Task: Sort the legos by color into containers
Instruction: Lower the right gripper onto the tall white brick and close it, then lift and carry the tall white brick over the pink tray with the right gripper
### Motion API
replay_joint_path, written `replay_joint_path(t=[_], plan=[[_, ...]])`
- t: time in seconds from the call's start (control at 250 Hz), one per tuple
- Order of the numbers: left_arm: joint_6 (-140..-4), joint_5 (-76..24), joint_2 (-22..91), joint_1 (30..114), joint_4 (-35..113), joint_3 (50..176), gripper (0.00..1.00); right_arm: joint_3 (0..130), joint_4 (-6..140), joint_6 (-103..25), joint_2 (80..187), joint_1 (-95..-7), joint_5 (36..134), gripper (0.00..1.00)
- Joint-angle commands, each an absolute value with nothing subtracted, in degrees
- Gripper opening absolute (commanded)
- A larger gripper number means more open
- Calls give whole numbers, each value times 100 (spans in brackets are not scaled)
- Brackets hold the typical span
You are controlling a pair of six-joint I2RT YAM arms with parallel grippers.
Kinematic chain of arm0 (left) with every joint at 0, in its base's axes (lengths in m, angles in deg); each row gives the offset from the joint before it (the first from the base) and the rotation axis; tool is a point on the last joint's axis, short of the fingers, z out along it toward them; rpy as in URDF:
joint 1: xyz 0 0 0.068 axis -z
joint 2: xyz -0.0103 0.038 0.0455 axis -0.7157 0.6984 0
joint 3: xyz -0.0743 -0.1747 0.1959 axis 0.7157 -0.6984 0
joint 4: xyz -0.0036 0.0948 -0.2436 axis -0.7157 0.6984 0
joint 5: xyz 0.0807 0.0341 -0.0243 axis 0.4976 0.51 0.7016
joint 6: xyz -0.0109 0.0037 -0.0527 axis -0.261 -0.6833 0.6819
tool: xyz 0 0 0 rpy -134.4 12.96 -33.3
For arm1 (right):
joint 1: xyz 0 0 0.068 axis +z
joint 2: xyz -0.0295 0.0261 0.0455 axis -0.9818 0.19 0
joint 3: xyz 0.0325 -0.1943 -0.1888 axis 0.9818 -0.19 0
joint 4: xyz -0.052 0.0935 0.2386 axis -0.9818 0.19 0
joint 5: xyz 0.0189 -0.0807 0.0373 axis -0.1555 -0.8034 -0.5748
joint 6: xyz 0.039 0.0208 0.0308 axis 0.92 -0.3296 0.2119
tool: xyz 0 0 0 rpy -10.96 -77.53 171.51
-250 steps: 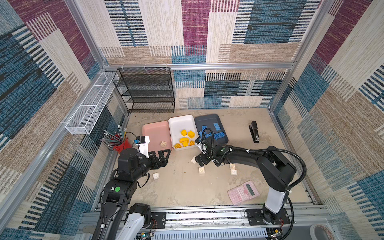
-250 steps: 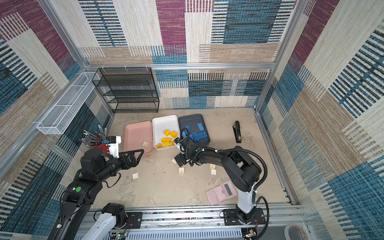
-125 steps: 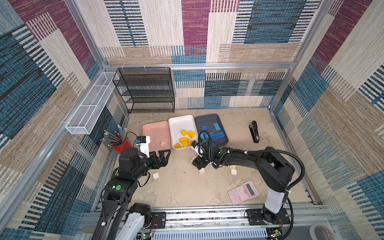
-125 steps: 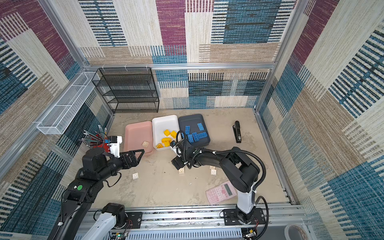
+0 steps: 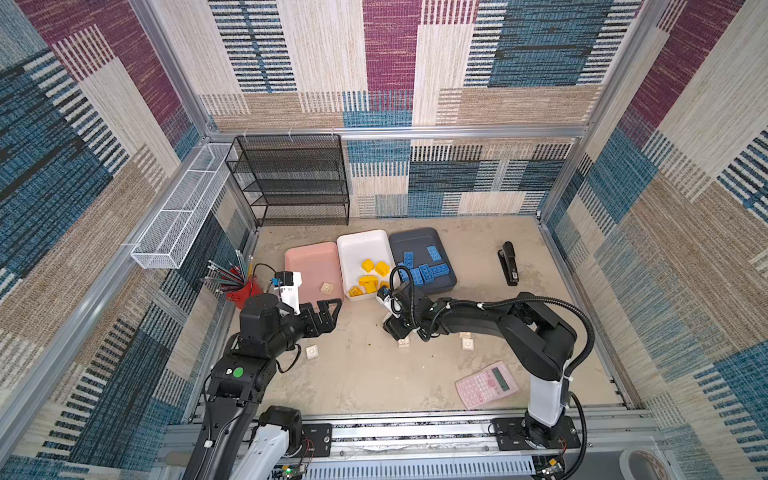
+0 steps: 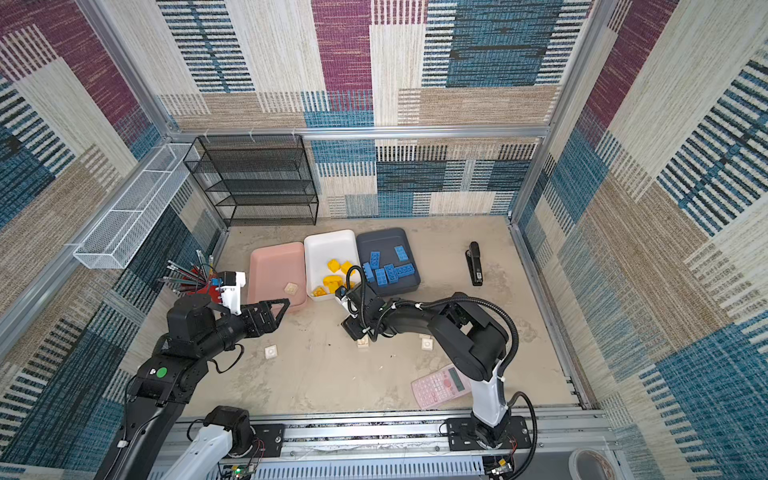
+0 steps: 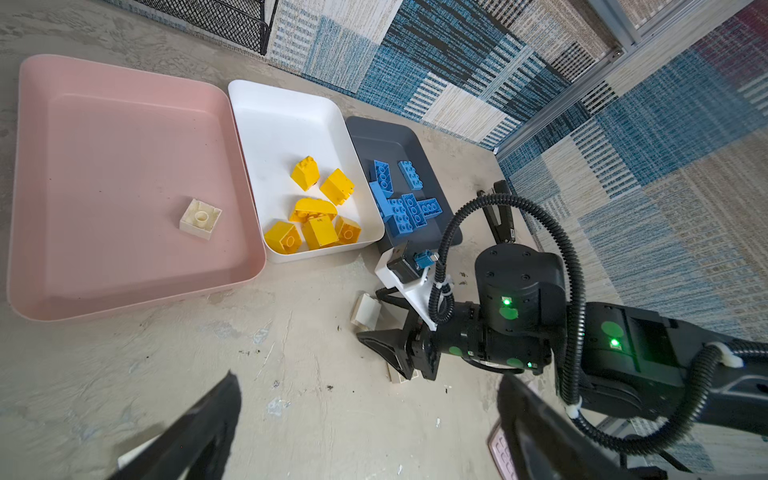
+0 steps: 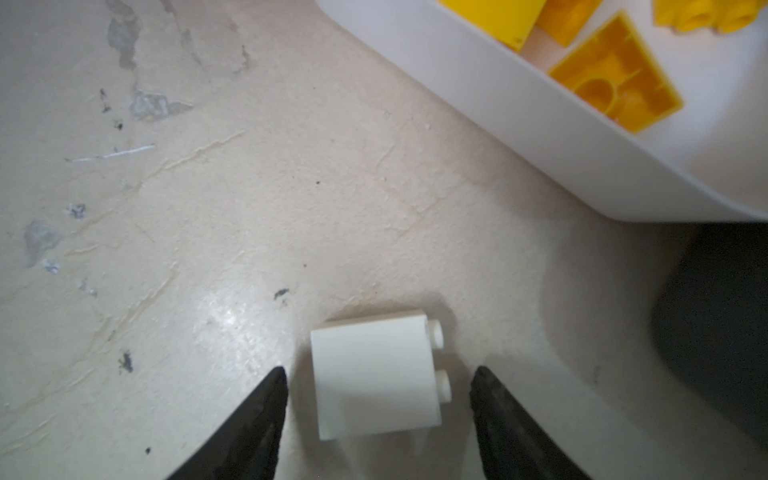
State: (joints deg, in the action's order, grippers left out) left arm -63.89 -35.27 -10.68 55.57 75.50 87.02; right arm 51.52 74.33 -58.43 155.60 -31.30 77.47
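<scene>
The right gripper [image 8: 378,370] has slid left, its jaws narrowing astride a white brick [image 8: 374,382] without touching it. The left gripper [image 5: 332,315] hangs wide by the pink tray's [image 5: 309,266] front edge.

I can read no writing anywhere here. The pink calculator [image 5: 486,384] on the worktop has keys and a display, but the marks are too small to make out. The stapler [image 5: 509,266] carries a small white label, and its print is illegible.
</scene>
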Motion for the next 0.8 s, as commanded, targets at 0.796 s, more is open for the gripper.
replay_joint_path(t=[0.796], plan=[[-6501,-3116,-1354,5537,7576,8690,96,5405,7404,-5481,15130,-3089,8519,32]])
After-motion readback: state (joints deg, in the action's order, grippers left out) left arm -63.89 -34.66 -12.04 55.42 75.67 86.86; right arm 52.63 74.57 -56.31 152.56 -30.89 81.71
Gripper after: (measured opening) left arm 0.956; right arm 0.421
